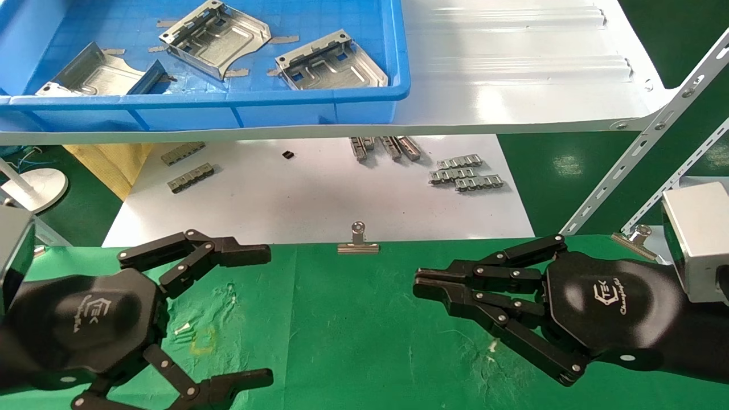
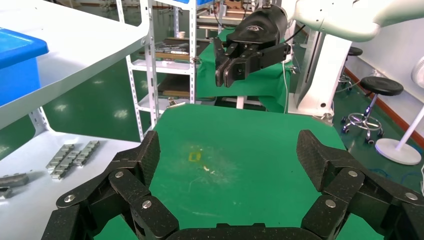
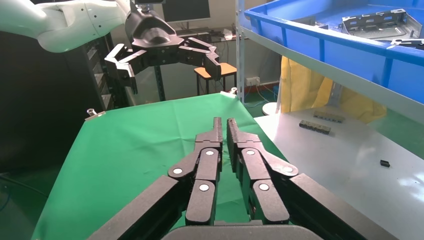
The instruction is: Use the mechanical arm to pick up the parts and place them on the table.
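Observation:
Three shiny silver parts (image 1: 213, 37) (image 1: 330, 62) (image 1: 99, 71) lie in a blue bin (image 1: 256, 108) on the white shelf. One part also shows in the right wrist view (image 3: 380, 22). My left gripper (image 1: 267, 313) is open and empty, high over the left of the green table (image 1: 353, 330). In the left wrist view it (image 2: 227, 150) spans bare green cloth with a yellow mark (image 2: 194, 156). My right gripper (image 1: 418, 282) is shut on nothing over the table's right side. Its closed fingers (image 3: 224, 125) point across the cloth.
The white shelf (image 1: 512, 68) overhangs a white sheet (image 1: 319, 193) with small grey chain-like strips (image 1: 464, 173) (image 1: 188, 171). Binder clips (image 1: 357, 242) (image 1: 635, 239) hold the cloth's far edge. Perforated shelf struts (image 1: 643, 154) run at the right.

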Robot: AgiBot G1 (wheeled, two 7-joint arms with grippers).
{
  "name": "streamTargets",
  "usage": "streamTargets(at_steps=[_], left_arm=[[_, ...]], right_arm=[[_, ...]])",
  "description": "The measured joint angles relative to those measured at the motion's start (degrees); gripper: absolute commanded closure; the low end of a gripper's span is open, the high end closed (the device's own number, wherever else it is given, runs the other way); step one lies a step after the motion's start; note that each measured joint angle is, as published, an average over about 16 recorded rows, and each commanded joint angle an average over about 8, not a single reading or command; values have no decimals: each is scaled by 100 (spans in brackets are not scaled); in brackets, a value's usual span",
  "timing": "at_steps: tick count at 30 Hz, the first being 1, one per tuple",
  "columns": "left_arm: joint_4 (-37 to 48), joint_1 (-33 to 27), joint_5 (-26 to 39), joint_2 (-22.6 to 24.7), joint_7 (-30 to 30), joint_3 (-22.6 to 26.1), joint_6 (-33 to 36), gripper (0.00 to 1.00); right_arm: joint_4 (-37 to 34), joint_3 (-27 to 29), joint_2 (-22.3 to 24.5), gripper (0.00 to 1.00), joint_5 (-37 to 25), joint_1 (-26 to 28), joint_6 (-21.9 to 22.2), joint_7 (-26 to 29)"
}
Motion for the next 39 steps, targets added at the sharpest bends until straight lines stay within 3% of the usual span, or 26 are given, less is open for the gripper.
streamTargets(at_steps=[7,14,23,30,31,32,39], left_arm=[[56,-323,121,113,-74,22,-146,0],[723,-1469,789,474,-226,240,-465,0],[3020,-3601,2410,1387,59,810,-1397,0],[4921,-4748,3366,2161,494,1154,-2374,0],[5134,-4861,3463,2253,538,1191,-2507,2],[5335,-4964,3548,2340,575,1226,-2628,9],[6325,-5457,3883,2744,671,1398,-3039,95]], right_arm=[[0,0,0,100,0,0,0,0],[0,0,0,100,0,0,0,0],[0,0,0,100,0,0,0,0],[0,0,0,100,0,0,0,0],[0,0,0,97,0,0,0,0],[0,0,0,85,0,0,0,0],[0,0,0,0,0,0,0,0]])
